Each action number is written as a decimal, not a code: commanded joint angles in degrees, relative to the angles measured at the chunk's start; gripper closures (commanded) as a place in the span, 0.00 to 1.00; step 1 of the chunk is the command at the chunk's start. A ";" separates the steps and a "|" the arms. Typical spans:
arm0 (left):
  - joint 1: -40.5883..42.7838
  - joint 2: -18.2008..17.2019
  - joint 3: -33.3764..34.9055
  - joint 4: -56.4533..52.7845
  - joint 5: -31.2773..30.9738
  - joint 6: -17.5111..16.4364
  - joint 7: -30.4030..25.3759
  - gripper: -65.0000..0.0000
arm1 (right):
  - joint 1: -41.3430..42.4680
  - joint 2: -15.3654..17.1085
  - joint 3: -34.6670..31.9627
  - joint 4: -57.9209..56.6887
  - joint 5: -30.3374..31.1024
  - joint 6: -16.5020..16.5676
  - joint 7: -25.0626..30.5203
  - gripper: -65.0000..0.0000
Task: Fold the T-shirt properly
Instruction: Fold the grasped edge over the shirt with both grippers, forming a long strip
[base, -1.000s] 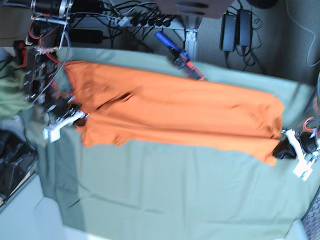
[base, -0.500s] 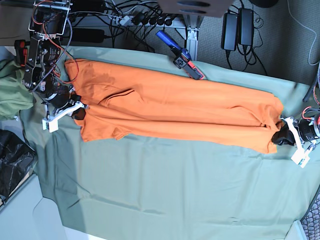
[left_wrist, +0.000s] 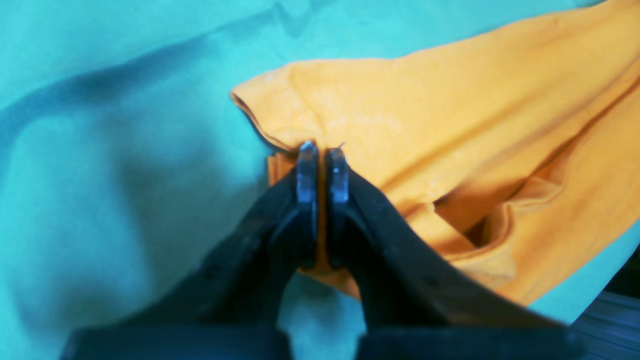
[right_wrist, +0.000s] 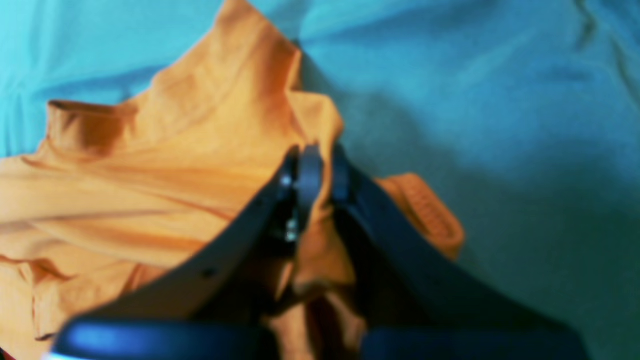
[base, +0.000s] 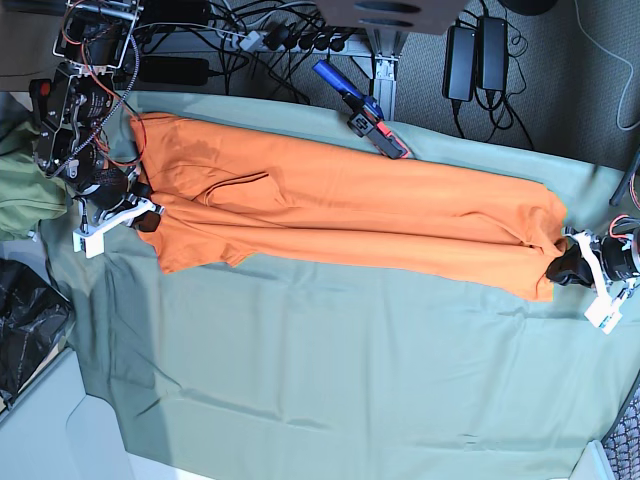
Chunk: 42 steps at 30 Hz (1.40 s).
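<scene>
The orange T-shirt (base: 350, 215) lies stretched across the far half of the grey-green table cloth (base: 330, 380). The left gripper (base: 556, 268) pinches its right end; the right gripper (base: 150, 216) pinches its left edge, both clamped on fabric.

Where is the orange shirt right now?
In the base view the T-shirt lies stretched across the upper half of the green table cloth, pinched at its ends by the right gripper and left gripper.

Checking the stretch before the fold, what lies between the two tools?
In the base view, only the T-shirt spans from the right tool to the left tool, pinched at both ends.
</scene>
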 joint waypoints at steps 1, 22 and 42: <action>-0.94 -1.29 -0.55 0.90 -0.61 -0.54 -0.61 1.00 | 0.42 1.25 0.61 0.68 -0.94 4.79 -0.81 1.00; -0.92 -1.27 -0.55 0.90 -0.61 -0.54 -0.61 0.99 | 1.64 1.25 1.25 11.08 -2.10 4.76 -0.96 0.47; -0.90 -1.27 -0.55 0.92 -1.53 -0.54 -0.57 0.99 | 8.31 -0.92 -9.40 1.09 -7.04 4.79 6.75 0.45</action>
